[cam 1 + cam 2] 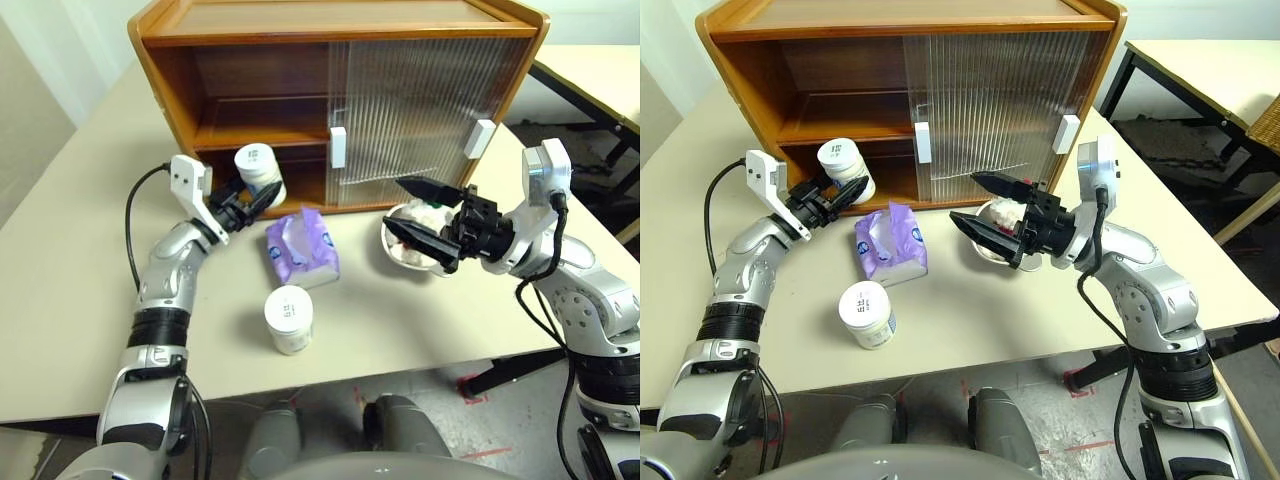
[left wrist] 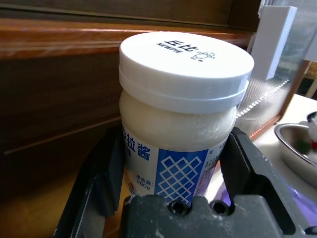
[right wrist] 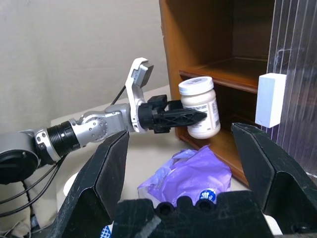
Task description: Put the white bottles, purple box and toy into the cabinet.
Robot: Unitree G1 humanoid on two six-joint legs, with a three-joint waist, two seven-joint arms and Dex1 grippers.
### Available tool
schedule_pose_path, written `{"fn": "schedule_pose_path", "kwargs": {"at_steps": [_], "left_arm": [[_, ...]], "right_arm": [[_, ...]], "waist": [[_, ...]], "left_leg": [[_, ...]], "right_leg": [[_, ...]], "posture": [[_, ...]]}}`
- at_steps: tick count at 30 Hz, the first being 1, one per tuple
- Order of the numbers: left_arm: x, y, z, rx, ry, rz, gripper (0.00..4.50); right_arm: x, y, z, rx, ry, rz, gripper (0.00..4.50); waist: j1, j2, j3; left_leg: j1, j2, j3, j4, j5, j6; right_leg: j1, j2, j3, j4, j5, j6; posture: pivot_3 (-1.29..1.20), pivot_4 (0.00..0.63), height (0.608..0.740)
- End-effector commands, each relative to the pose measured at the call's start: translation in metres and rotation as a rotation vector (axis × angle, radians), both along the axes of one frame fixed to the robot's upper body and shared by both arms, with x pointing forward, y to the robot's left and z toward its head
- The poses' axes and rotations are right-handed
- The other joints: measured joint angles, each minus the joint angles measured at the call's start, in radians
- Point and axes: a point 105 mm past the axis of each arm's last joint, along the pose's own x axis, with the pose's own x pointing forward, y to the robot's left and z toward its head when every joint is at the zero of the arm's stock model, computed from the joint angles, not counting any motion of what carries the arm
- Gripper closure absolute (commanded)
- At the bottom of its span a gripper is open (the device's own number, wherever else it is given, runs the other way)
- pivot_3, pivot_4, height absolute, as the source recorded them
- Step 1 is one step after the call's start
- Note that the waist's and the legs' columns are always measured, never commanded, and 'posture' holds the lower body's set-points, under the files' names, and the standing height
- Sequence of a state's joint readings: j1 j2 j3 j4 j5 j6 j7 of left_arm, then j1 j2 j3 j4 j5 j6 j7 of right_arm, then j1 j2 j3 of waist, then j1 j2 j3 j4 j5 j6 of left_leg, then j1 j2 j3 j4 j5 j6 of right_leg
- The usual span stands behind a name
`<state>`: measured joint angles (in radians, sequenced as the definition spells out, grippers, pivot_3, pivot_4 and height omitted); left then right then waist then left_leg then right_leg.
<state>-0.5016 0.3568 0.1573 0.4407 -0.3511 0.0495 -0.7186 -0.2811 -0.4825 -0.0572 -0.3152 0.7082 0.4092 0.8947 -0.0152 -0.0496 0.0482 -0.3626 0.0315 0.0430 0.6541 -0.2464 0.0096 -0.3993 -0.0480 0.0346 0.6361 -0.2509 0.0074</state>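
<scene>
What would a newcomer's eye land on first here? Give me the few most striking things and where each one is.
First, the left gripper holding a white bottle off the table at the open left side of the wooden cabinet. Next, the right gripper, jaws wide open and empty, above a metal bowl in front of the shut sliding door. Between them on the table lie the purple box and a second white bottle.

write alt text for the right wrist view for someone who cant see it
The left gripper holds a white bottle in the air at the open side of the wooden cabinet, near its shelf. Below it the purple box lies on the table. The right gripper stands open and empty in the foreground, with a white door handle beside the bottle.
</scene>
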Motion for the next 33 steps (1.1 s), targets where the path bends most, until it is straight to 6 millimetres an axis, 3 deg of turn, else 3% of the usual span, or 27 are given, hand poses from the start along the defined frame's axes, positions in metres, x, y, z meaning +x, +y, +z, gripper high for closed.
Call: {"fn": "schedule_pose_path", "kwargs": {"at_steps": [1,14,18,23,33], "left_arm": [[0.007,-0.003,0.007,0.007,-0.019,0.051,1.41],[0.012,-0.014,-0.004,0.033,0.01,0.079,1.41],[0.012,-0.009,-0.009,0.039,0.024,0.096,1.41],[0.021,-0.005,-0.008,0.039,0.024,0.144,1.41],[0.041,-0.012,-0.014,0.06,0.049,0.218,1.41]], "right_arm": [[-0.003,-0.002,0.003,0.001,-0.027,-0.012,0.0],[-0.005,-0.002,0.003,0.0,-0.029,-0.017,0.0],[-0.005,-0.003,0.004,0.0,-0.031,-0.023,0.0],[-0.005,-0.004,0.003,0.0,-0.031,-0.026,0.0],[-0.004,-0.004,0.005,0.003,-0.034,-0.032,0.0]], "waist": [[0.001,0.0,0.0],[-0.004,0.0,0.0],[-0.013,0.0,0.0],[-0.021,0.0,0.0],[-0.021,0.0,0.0]], "left_leg": [[0.0,0.0,0.0,0.0,0.0,0.0],[-0.001,0.0,0.001,0.007,0.0,0.0],[-0.003,-0.001,0.0,0.007,0.0,0.0],[-0.011,-0.001,-0.001,0.009,0.001,0.001],[-0.011,-0.002,0.0,0.009,0.001,0.001]], "right_leg": [[0.0,0.0,0.0,0.0,0.0,0.0],[0.002,0.0,0.0,0.0,0.004,0.002],[0.0,0.0,0.0,0.0,0.004,0.002],[-0.006,0.0,0.0,0.0,0.007,0.002],[-0.007,0.001,0.0,0.0,0.007,0.003]], "posture": [[-0.03,0.0,0.74],[-0.04,0.0,0.74],[-0.05,0.0,0.74],[-0.05,0.0,0.74],[-0.05,0.0,0.74]]}}
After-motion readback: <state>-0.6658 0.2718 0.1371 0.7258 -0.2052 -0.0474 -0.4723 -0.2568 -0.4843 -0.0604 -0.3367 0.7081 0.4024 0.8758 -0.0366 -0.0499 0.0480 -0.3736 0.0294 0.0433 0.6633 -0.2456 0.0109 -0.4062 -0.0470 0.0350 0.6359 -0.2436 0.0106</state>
